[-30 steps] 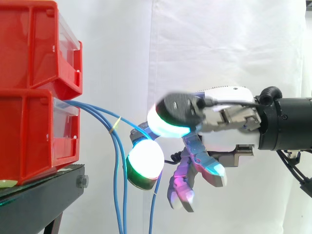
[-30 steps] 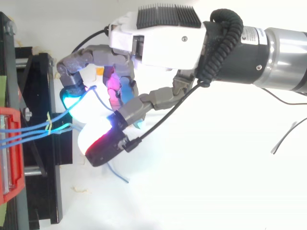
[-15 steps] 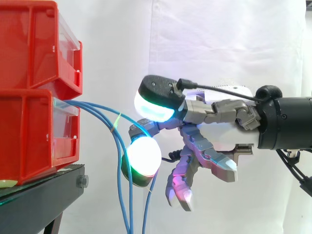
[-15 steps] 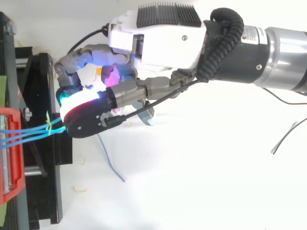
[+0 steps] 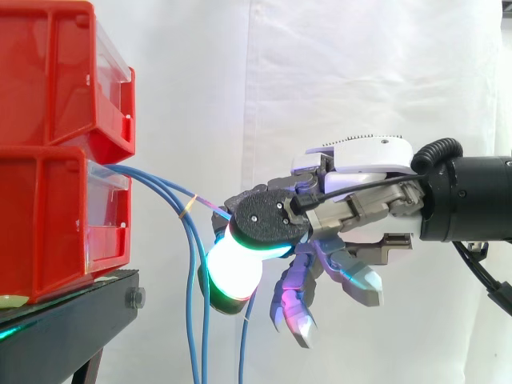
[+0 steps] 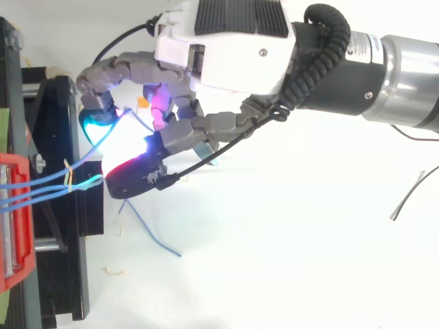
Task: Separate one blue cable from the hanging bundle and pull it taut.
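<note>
Where the bundle (image 5: 194, 248) of blue cables leaves the lower red bin (image 5: 48, 224) at the left of the frame, the hand (image 5: 364, 168) reaches in from the right. Its thumb and a glowing fingertip (image 5: 232, 272) are curled together, pinching one blue cable (image 6: 86, 160) just past the yellow tie (image 5: 186, 210). The other cables hang down at lower centre.

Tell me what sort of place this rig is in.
Probably a lab test bench: a white curtain backdrop, stacked red bins on a black stand, and blue cables hanging from a bin.
</note>
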Motion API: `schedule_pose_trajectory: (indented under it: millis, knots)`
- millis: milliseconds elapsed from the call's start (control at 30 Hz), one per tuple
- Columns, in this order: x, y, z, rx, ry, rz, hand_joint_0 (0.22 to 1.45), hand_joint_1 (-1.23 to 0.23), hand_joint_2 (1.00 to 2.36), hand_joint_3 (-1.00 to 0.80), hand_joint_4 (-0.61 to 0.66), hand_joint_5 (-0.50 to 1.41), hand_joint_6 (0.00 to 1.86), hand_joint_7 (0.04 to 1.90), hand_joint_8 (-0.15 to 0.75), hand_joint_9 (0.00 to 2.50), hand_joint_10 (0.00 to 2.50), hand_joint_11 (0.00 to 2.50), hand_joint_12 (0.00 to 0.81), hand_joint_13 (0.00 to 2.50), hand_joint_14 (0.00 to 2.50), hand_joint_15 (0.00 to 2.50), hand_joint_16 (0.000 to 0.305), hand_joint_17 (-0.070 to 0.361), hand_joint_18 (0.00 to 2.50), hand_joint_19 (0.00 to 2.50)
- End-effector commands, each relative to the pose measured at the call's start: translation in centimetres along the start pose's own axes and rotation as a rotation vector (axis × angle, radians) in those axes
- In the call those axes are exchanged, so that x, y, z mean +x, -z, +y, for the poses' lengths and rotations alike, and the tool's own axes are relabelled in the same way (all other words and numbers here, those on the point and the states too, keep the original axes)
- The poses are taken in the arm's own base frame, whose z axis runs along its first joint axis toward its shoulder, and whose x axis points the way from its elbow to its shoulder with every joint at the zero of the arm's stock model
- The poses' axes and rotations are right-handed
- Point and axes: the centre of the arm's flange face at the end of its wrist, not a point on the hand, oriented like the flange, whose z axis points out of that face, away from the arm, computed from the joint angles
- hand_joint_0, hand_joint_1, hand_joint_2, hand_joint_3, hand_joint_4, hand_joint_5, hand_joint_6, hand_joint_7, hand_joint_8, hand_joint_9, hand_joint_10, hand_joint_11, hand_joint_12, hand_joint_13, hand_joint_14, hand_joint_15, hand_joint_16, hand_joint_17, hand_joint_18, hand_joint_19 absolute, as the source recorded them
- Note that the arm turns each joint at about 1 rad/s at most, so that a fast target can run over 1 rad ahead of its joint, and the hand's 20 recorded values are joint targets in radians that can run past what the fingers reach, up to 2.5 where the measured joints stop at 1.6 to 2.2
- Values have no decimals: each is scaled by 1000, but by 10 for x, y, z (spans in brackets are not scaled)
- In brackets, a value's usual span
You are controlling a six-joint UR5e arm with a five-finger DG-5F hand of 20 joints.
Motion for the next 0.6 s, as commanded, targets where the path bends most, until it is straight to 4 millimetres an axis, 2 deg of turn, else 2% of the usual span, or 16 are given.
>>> schedule_pose_trajectory:
  millis: [0, 33, 67, 100, 167, 200, 267, 333, 400, 567]
  knots:
    - [-1, 0, 0, 5, 54, -5, 676, -760, 1009, -360, 56, 148, 503, 1275, 122, 1967, 14, 372, 297, 1325, 17, 560, 53, 120, 870, 554]
    - [0, 0, -1, 7, 59, -5, 622, -744, 1006, -384, 80, 148, 503, 1286, 126, 1964, 15, 347, 307, 1331, 16, 541, 58, 131, 905, 530]
    - [0, 0, 1, 5, 68, -5, 538, -631, 1005, -392, 128, 149, 503, 1294, 161, 1969, 10, 262, 345, 1370, 15, 503, 72, 162, 993, 473]
    - [0, 0, 1, 5, 71, -5, 446, -402, 1000, -500, 144, 149, 504, 1296, 177, 1961, 9, 224, 354, 1369, 13, 483, 79, 177, 1020, 448]
    - [0, 0, -1, 8, 75, -6, 408, -228, 1000, -500, 137, 148, 503, 1293, 166, 1924, 7, 179, 341, 1331, 14, 470, 77, 174, 971, 462]
    - [-1, 0, 0, 7, 74, -7, 432, -111, 1000, -500, 110, 149, 503, 1291, 149, 1908, 6, 165, 329, 1304, 13, 459, 74, 166, 913, 478]
    - [-1, 0, 0, 6, 77, -6, 473, -36, 1000, -500, 80, 151, 502, 1301, 101, 1910, 7, 167, 314, 1278, 13, 451, 64, 145, 813, 519]
    - [0, 0, 1, 5, 82, -5, 538, -74, 1000, -500, 51, 152, 501, 1296, 70, 1909, 8, 190, 277, 1226, 14, 455, 54, 121, 726, 564]
    - [0, 0, 2, 4, 86, -6, 588, -216, 1000, -500, 35, 153, 501, 1283, 44, 1941, 8, 208, 268, 1200, 15, 456, 46, 104, 710, 582]
    - [-1, -1, 2, 3, 93, -10, 660, -387, 1000, -500, 31, 153, 503, 1271, 36, 1966, 10, 252, 268, 1174, 14, 454, 41, 91, 738, 588]
